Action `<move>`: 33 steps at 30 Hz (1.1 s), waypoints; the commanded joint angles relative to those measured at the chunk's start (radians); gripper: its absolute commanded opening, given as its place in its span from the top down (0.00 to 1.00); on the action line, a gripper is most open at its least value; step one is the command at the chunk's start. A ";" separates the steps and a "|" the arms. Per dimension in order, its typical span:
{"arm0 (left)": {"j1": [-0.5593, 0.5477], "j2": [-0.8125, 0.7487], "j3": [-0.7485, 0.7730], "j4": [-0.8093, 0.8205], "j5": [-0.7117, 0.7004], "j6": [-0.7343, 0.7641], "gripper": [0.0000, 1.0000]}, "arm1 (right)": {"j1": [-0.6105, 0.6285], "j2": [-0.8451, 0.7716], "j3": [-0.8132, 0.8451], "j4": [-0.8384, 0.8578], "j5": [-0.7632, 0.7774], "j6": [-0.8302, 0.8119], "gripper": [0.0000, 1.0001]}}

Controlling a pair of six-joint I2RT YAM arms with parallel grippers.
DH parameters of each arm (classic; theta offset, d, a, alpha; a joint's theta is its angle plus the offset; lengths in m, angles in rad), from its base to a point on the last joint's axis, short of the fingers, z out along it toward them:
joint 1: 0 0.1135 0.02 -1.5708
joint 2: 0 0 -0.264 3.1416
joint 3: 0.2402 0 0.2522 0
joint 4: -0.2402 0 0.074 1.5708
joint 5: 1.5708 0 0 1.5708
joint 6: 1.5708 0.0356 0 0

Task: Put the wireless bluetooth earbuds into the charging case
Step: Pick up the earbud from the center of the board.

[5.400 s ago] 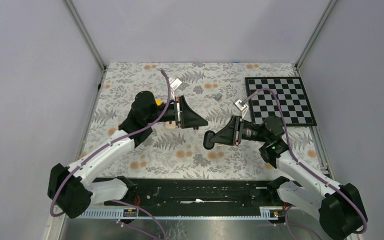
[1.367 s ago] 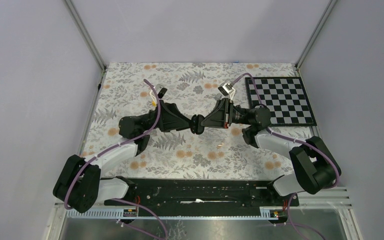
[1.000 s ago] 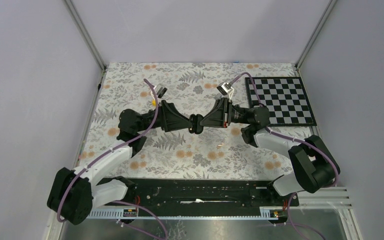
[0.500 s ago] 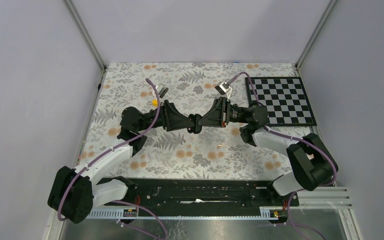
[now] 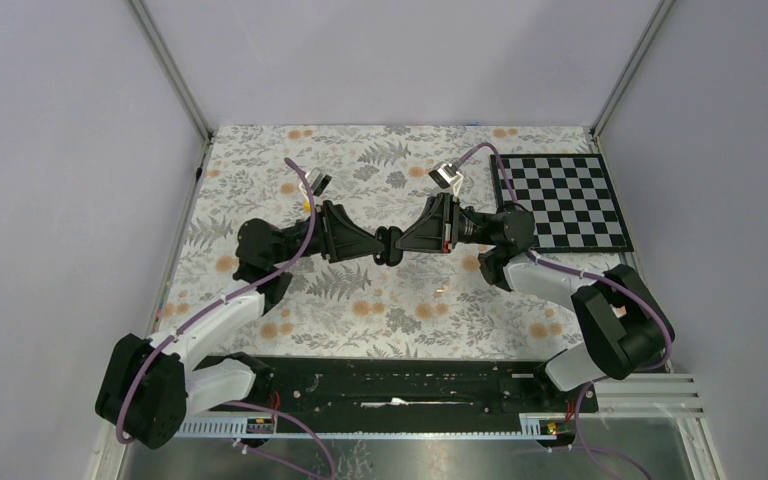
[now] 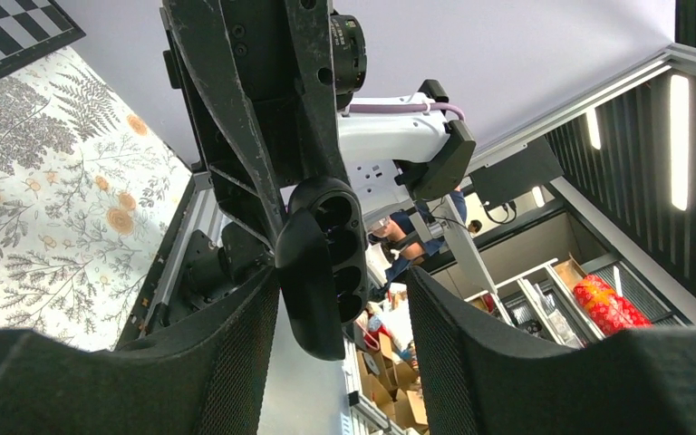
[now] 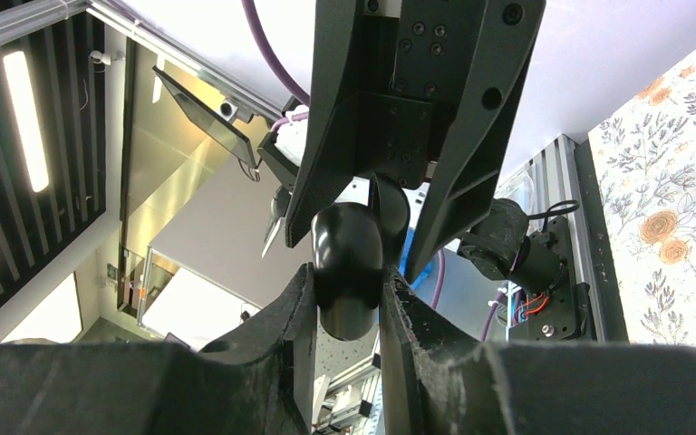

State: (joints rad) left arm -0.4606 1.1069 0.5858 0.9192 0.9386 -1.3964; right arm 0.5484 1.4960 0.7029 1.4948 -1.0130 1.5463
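Right claw: right gripper [image 7: 346, 272] clamped on the black oval plastic charging case [image 6: 331, 245], lid open, aloft over the middle of the flower-printed tablecloth [image 5: 400, 300].
Left claw: left gripper [image 6: 342, 276] roughly half open, straddling the case from 9 o'clock, gripping nothing.
Earbuds: tiny black wireless earbuds not made out; case wells too dark to tell.
Doing it well: probably best to centre pads on the shell, close gently, brace the right grip against twist.

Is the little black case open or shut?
Open. The left wrist view shows the charging case with lid swung aside, about four hollows bared.
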 commanded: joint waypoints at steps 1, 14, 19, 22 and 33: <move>0.011 0.000 0.002 0.080 0.002 -0.011 0.45 | 0.010 -0.012 0.032 0.191 -0.009 0.001 1.00; 0.017 -0.008 0.005 0.040 0.002 0.009 0.62 | 0.009 -0.009 0.031 0.192 -0.009 0.006 1.00; 0.017 -0.006 0.005 0.038 0.001 0.011 0.75 | 0.009 -0.014 0.033 0.191 -0.009 0.008 1.00; 0.019 -0.010 0.005 0.034 0.001 0.011 0.83 | 0.010 -0.018 0.030 0.192 -0.009 0.008 1.00; 0.028 -0.022 0.014 0.001 0.006 0.034 0.53 | 0.010 -0.033 0.023 0.192 -0.009 0.008 1.00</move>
State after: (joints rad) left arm -0.4377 1.1061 0.5858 0.8837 0.9424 -1.3830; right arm 0.5491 1.4952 0.7029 1.4948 -1.0138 1.5517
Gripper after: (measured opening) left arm 0.479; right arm 0.307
